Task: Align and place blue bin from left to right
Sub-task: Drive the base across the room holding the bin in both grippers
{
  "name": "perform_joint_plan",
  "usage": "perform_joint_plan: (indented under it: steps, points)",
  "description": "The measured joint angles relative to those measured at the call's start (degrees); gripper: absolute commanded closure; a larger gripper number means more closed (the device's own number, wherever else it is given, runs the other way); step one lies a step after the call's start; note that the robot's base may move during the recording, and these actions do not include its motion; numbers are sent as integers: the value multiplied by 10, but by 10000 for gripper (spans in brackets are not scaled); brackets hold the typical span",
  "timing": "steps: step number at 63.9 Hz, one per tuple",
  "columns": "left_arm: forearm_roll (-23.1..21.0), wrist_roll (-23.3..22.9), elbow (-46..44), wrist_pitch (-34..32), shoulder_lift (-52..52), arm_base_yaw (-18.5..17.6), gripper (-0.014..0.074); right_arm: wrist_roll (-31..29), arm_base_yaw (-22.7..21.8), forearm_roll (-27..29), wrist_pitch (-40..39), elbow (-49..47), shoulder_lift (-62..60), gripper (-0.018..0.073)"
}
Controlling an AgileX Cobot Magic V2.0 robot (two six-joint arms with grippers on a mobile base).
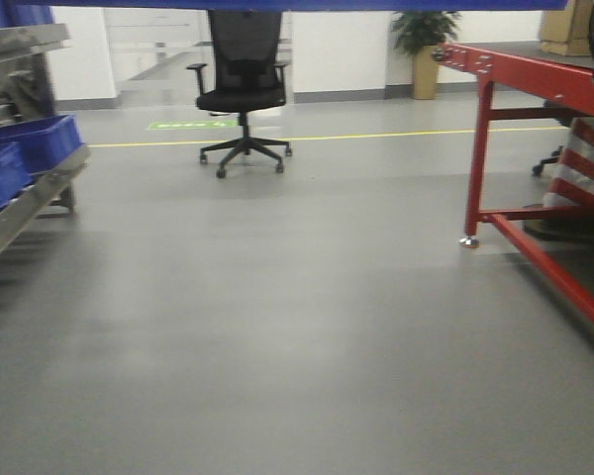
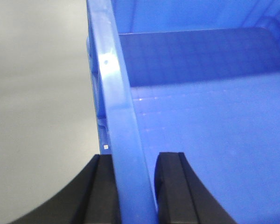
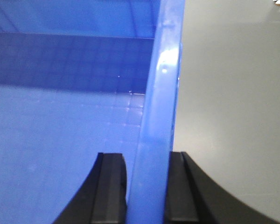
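the left gripper point(image 2: 135, 163) is clamped on the left wall rim of the blue bin point(image 2: 214, 140), one black finger outside the wall and one inside. the right gripper point(image 3: 144, 163) grasps the opposite wall the same way, with the bin's smooth bottom between them. in the front view a metal rack point(image 1: 30, 203) at the left carries darker blue bins point(image 1: 40, 143), a red frame point(image 1: 485, 148) stands at the right, and a black office chair point(image 1: 243, 84) sits far off
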Motion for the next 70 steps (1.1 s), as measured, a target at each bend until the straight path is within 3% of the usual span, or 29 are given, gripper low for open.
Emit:
perform_joint_plan:
  steps: [70]
  points:
    - [0,0,0,0,0,0,707,0,0,0,0,0,0,713]
